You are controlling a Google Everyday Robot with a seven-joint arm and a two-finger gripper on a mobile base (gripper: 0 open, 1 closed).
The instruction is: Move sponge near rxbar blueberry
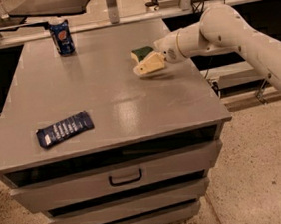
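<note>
The sponge (pixel 141 52), pale yellow with a dark green top, lies on the grey table (pixel 109 97) at its far right. My gripper (pixel 148 64) reaches in from the right and sits right at the sponge's near side, partly covering it. I cannot tell whether it holds the sponge. The rxbar blueberry (pixel 64 129), a flat dark blue wrapper with white lettering, lies at the table's front left, far from the sponge and the gripper.
An upright blue soda can (pixel 62 37) stands at the table's far left corner. The table has drawers (pixel 125 176) below its front edge. My white arm (pixel 232 29) crosses the right edge. Rails and shelving run behind the table.
</note>
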